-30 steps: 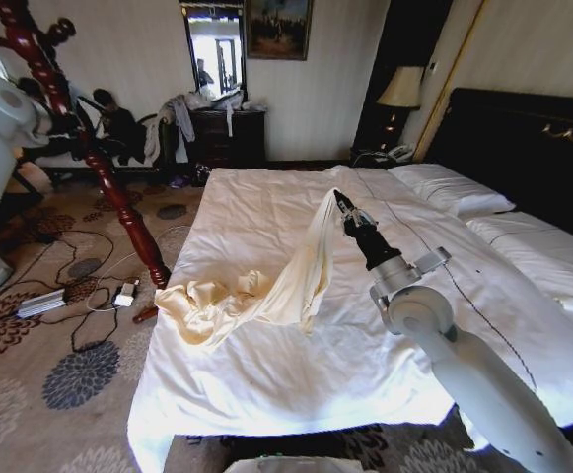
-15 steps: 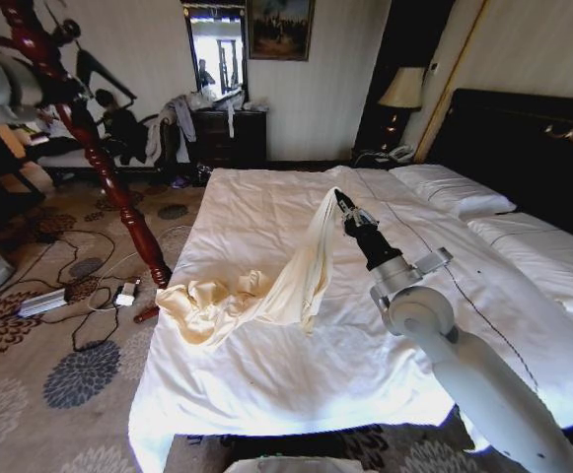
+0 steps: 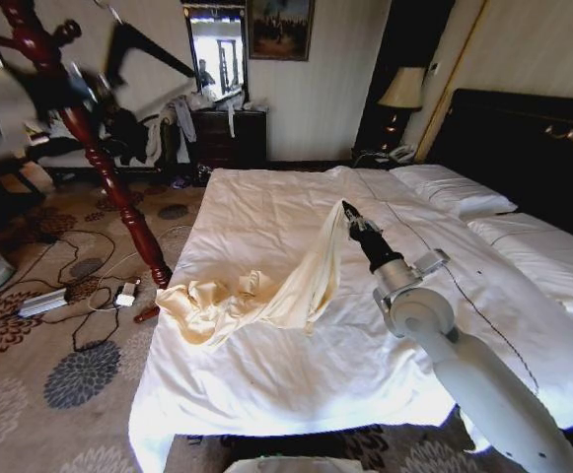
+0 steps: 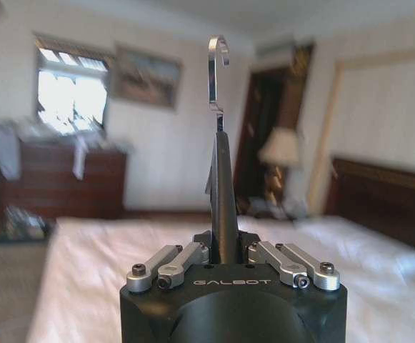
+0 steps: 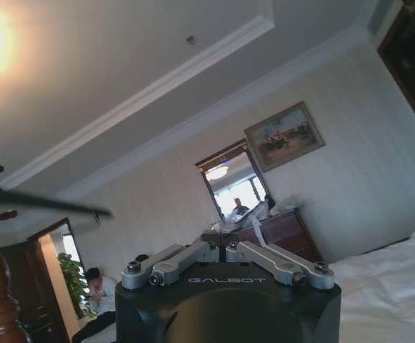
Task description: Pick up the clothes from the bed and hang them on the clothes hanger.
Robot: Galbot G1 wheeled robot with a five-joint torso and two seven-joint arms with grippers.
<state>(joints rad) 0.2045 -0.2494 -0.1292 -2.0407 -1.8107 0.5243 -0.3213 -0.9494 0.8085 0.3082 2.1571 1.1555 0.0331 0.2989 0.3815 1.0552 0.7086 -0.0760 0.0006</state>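
Right pincer [image 3: 346,209] gripped cream clothes [image 3: 266,291], lifting one end above the bed [image 3: 266,384]; left pincer [image 4: 228,256] clamped the clothes hanger [image 4: 221,179] beside the bed. Hanging remained undone.

Daylit bedroom, bright and uneven, with motion blur at far left.

The window [image 4: 71,100] blows out white; glare floods a ceiling corner in the right wrist view. The clothes hanger [image 3: 148,49] smears in the head view; the bed [image 4: 157,271] behind the left wrist is soft-focused.
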